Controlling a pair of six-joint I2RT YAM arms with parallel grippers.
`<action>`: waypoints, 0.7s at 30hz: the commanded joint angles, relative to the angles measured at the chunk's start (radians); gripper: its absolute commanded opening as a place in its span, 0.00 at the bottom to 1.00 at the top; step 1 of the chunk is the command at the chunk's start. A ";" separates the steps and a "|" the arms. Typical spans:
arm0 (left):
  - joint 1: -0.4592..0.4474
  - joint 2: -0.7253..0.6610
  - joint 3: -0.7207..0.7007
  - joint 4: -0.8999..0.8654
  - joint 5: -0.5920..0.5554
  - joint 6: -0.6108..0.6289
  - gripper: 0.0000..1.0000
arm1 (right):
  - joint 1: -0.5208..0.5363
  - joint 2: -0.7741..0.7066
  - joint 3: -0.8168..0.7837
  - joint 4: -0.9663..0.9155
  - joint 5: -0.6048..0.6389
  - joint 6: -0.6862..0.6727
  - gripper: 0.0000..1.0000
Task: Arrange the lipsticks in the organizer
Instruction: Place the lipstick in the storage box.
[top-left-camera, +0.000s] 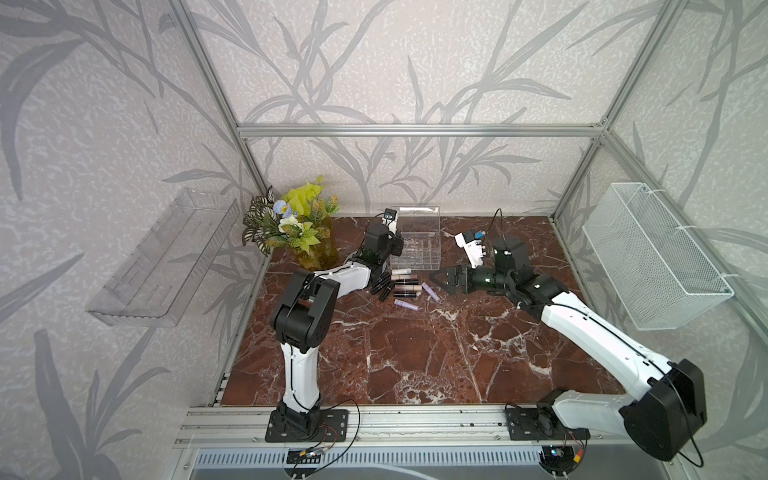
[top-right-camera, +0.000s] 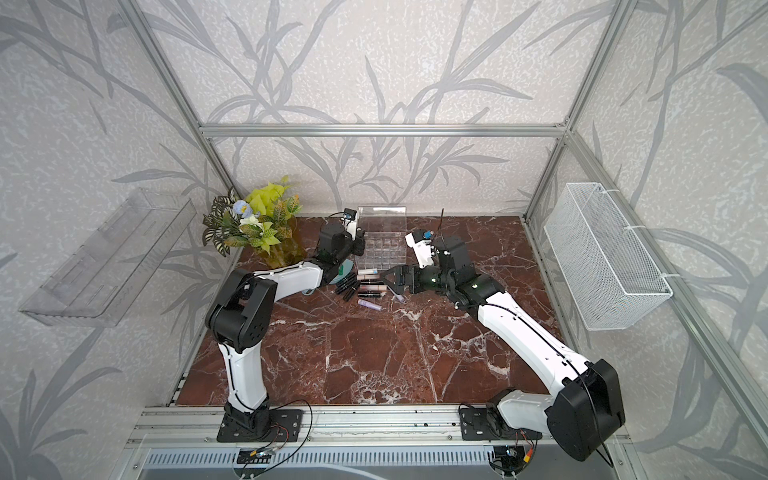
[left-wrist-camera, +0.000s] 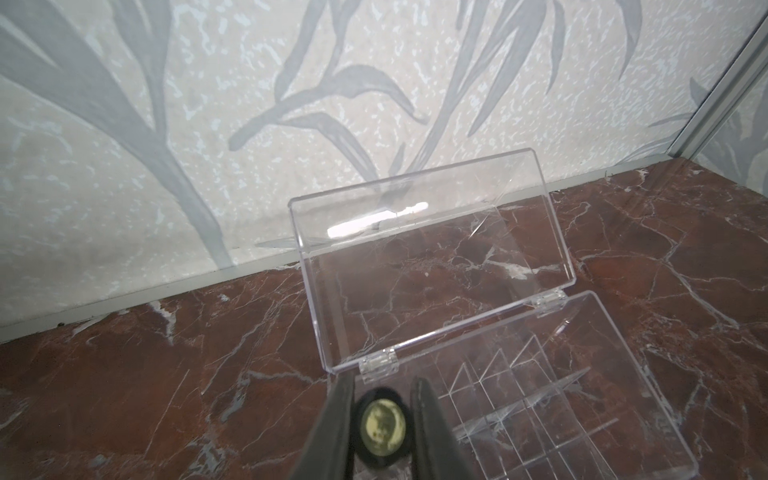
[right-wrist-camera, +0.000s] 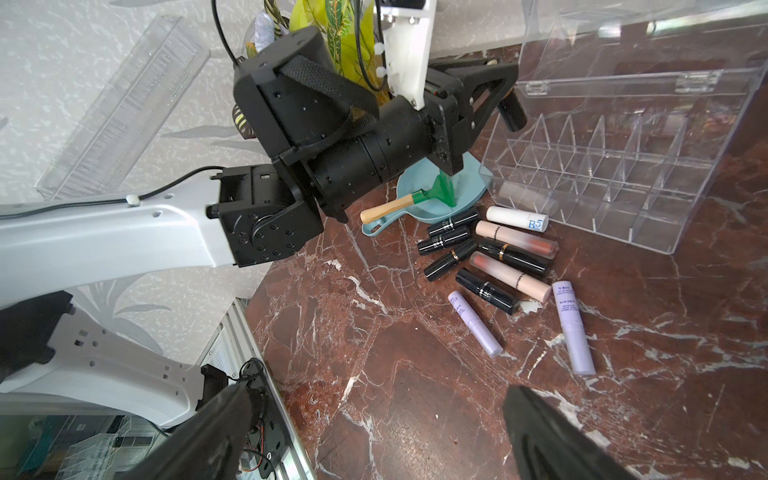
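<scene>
Clear gridded acrylic organizer (top-left-camera: 417, 249), lid (left-wrist-camera: 415, 249) open, on veined marble surface (top-left-camera: 415, 353).
Left fingers (left-wrist-camera: 332, 428) clamp a black cylindrical lipstick (left-wrist-camera: 381, 432), tilted, at its 9 o'clock edge; loose lipsticks (right-wrist-camera: 494, 257) lie flat at 6 o'clock; right fingers (right-wrist-camera: 552, 444) gape.

Green rake (right-wrist-camera: 440, 191) on blue dish (right-wrist-camera: 471, 180) — plant (top-left-camera: 291, 226) in corner.

A lab robot cell: aluminium frame (top-left-camera: 415, 129), wallpapered panels (top-left-camera: 415, 62), marble-look tabletop (top-left-camera: 415, 353).

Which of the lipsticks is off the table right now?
The black one gripped in the left hand, up by the organizer; every other lipstick lies flat on the marble tabletop.
</scene>
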 joint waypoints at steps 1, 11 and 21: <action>-0.010 0.027 0.038 0.038 -0.046 0.016 0.07 | -0.006 0.015 -0.009 0.039 -0.020 0.004 0.99; -0.011 0.073 0.072 0.021 -0.058 0.022 0.10 | -0.015 0.014 -0.001 0.030 -0.036 -0.002 0.99; -0.012 0.113 0.105 -0.024 -0.069 0.021 0.11 | -0.025 0.000 -0.016 0.039 -0.041 0.000 0.99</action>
